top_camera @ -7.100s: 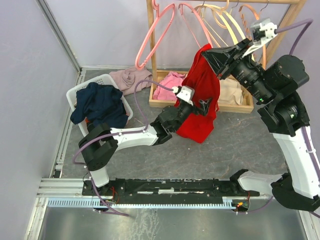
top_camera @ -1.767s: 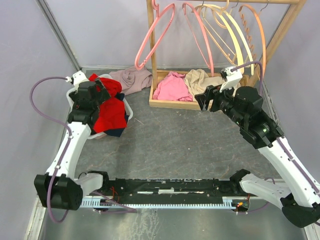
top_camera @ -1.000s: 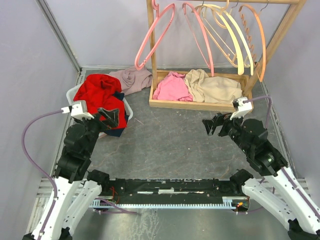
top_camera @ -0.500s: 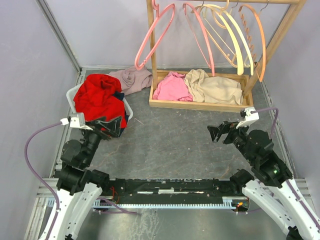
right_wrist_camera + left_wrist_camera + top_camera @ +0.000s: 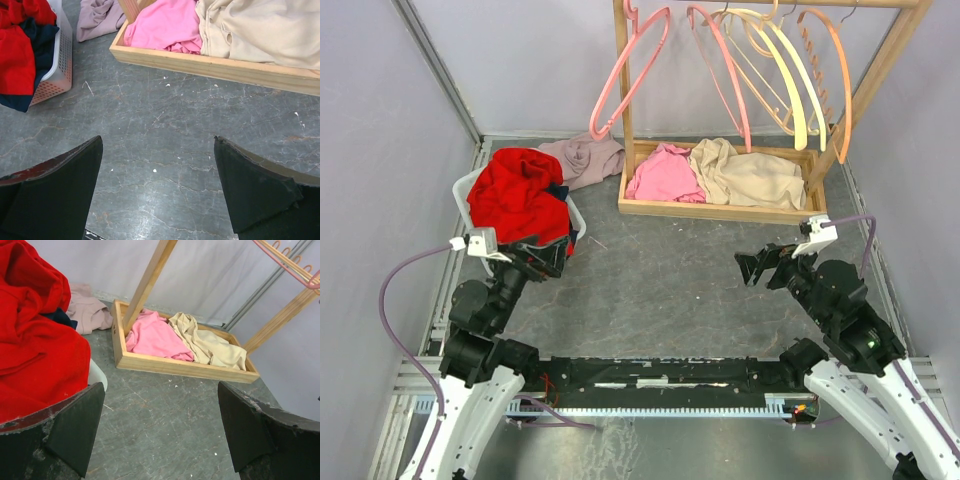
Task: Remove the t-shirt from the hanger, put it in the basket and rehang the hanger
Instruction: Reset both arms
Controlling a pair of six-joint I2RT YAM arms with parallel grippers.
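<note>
Red t-shirt point(image 5: 518, 195) off the pink hanger point(image 5: 726, 80), now heaped in the white basket point(image 5: 577, 222) at far left. Left gripper point(image 5: 542, 262) has drawn back to the front of the basket. Right gripper point(image 5: 761, 265) has pulled away from the rack point(image 5: 623, 100) to near right; both have let go and gape empty.

Wide-apart fingers point(image 5: 55, 192) frame a wooden tray point(image 5: 210, 67) of clothes point(image 5: 165, 25) and, apparently, a white basket point(image 5: 56, 67) at left.

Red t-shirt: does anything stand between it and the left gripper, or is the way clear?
Nothing visible does. The red t-shirt lies on top in the white basket, and the open left gripper sits just beside it with no object between them.
</note>
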